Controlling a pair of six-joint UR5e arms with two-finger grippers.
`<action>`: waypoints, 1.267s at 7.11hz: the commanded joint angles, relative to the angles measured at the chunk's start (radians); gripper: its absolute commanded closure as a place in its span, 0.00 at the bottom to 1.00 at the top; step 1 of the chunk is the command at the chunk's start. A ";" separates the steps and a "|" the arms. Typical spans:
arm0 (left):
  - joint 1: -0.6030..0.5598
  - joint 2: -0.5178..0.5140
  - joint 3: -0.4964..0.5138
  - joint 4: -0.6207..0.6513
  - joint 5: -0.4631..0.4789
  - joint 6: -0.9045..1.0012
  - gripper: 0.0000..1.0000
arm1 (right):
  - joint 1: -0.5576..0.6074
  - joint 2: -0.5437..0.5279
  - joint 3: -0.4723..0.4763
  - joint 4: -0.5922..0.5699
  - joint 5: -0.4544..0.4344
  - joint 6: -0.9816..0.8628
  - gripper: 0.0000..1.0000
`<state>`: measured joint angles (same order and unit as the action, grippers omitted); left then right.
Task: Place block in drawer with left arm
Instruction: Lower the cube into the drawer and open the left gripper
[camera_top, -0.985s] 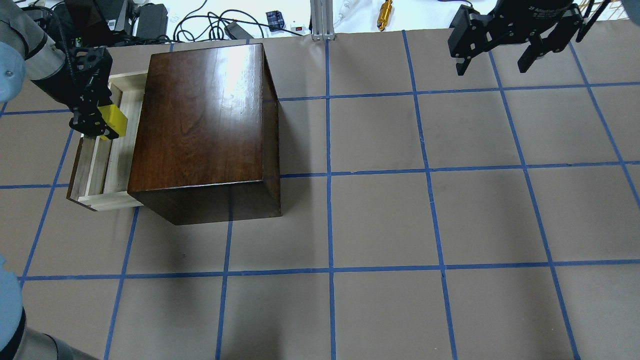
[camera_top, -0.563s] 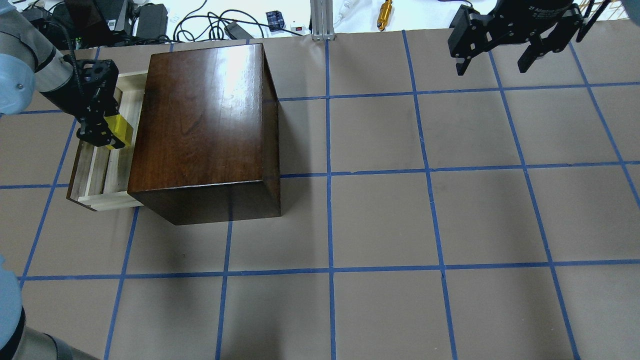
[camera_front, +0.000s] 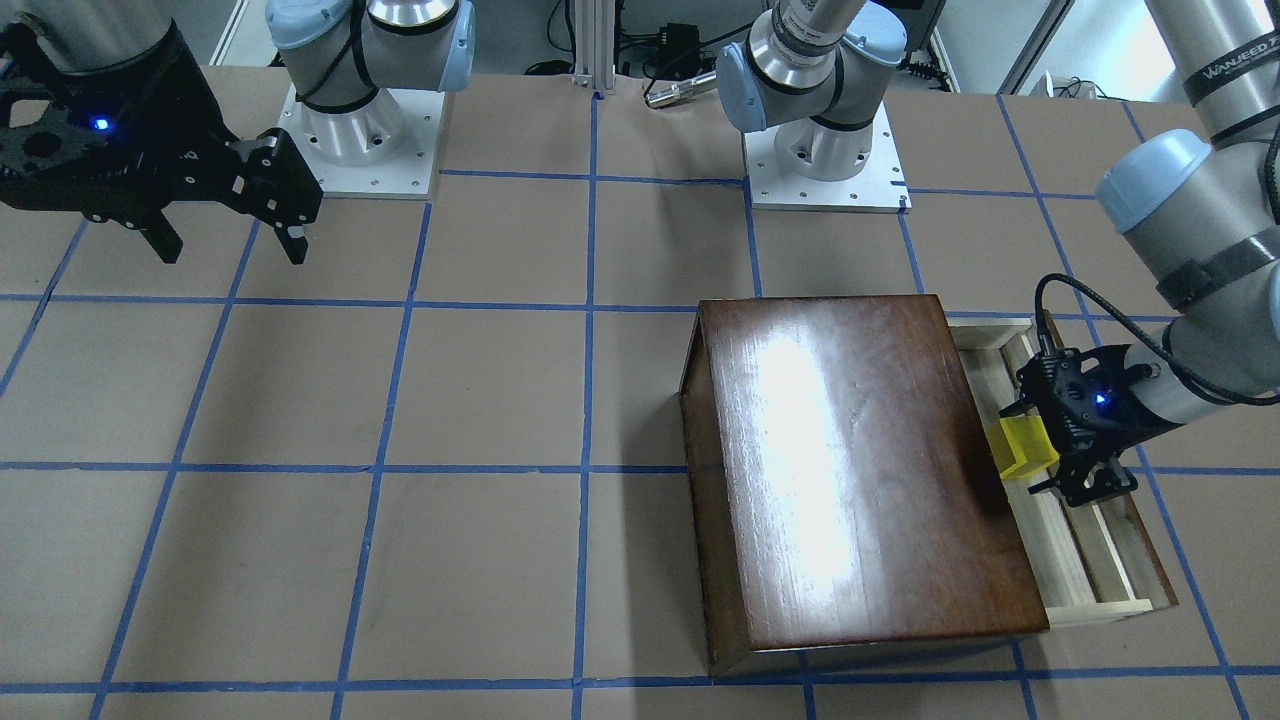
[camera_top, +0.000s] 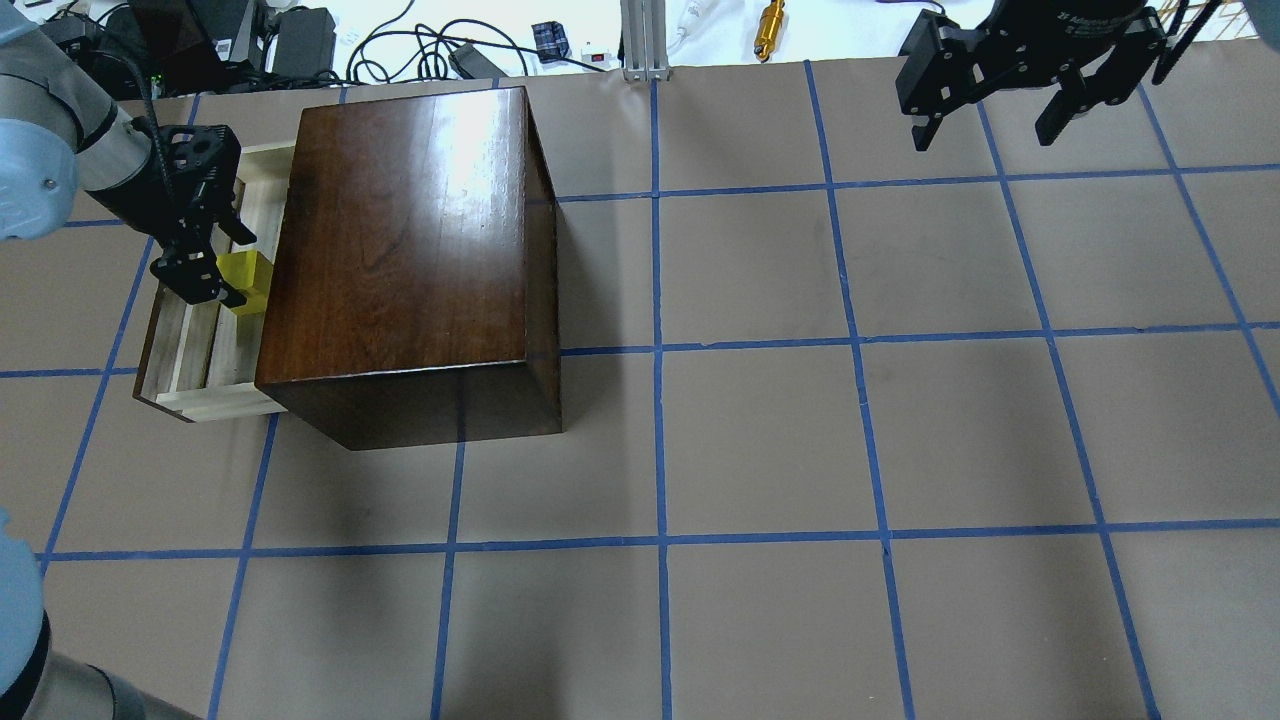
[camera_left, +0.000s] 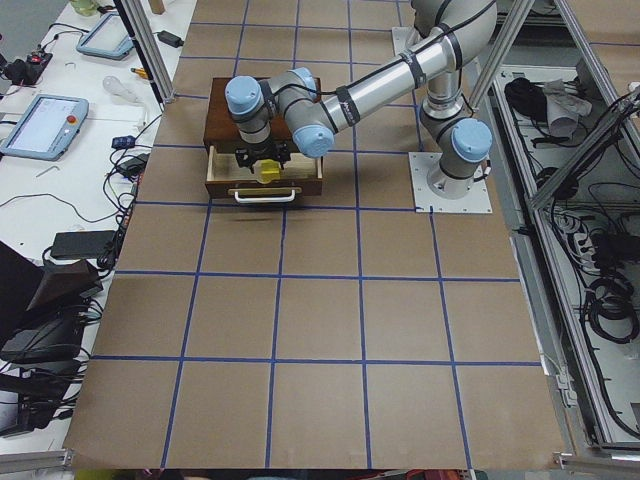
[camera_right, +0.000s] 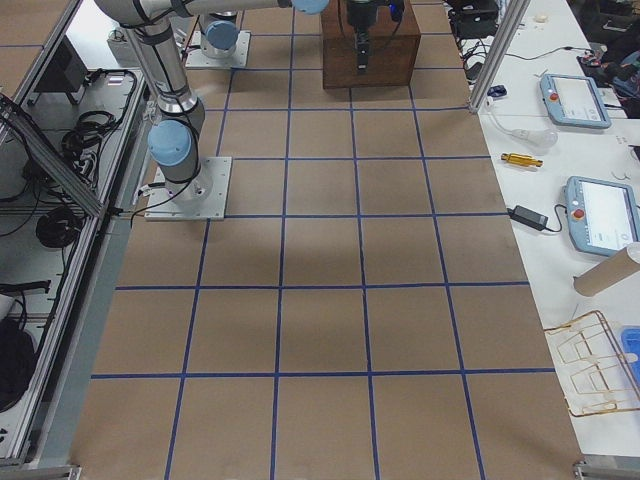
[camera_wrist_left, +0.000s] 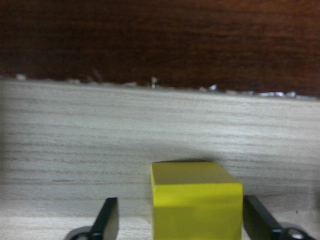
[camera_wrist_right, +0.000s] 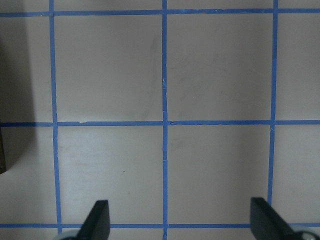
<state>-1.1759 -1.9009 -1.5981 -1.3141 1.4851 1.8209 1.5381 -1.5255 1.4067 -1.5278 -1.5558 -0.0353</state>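
The yellow block (camera_top: 247, 280) rests on the pale floor of the open drawer (camera_top: 195, 350), close to the dark-brown box (camera_top: 400, 230). My left gripper (camera_top: 235, 268) reaches down into the drawer and is open around the block. In the left wrist view the block (camera_wrist_left: 196, 205) stands on the drawer floor (camera_wrist_left: 125, 130), with a clear gap to one finger (camera_wrist_left: 107, 220) and the other finger close beside it. The front view shows the block (camera_front: 1022, 447) at the left gripper (camera_front: 1030, 450). My right gripper (camera_top: 982, 135) is open and empty, high at the far right.
The box (camera_front: 860, 470) stands right beside the drawer opening. The drawer's dark front panel and metal handle (camera_left: 266, 194) face the table's left end. Cables, a brass-coloured tool (camera_top: 770, 25) and a metal post (camera_top: 640, 40) lie beyond the table's far edge.
The left gripper has gone down into the drawer with the block and toward the box. Its fingers have spread, and the block now rests on the drawer floor. The right arm has not moved.
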 joint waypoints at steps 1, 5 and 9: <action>-0.007 0.037 0.013 -0.023 0.004 -0.087 0.08 | -0.001 0.001 0.000 0.000 0.000 0.000 0.00; -0.036 0.143 0.160 -0.265 0.018 -0.759 0.08 | 0.000 0.001 0.000 0.000 0.000 0.000 0.00; -0.229 0.227 0.149 -0.286 0.033 -1.308 0.00 | 0.000 0.001 0.000 0.000 0.000 0.000 0.00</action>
<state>-1.3464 -1.6982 -1.4410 -1.5966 1.5081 0.6590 1.5380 -1.5254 1.4067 -1.5279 -1.5554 -0.0353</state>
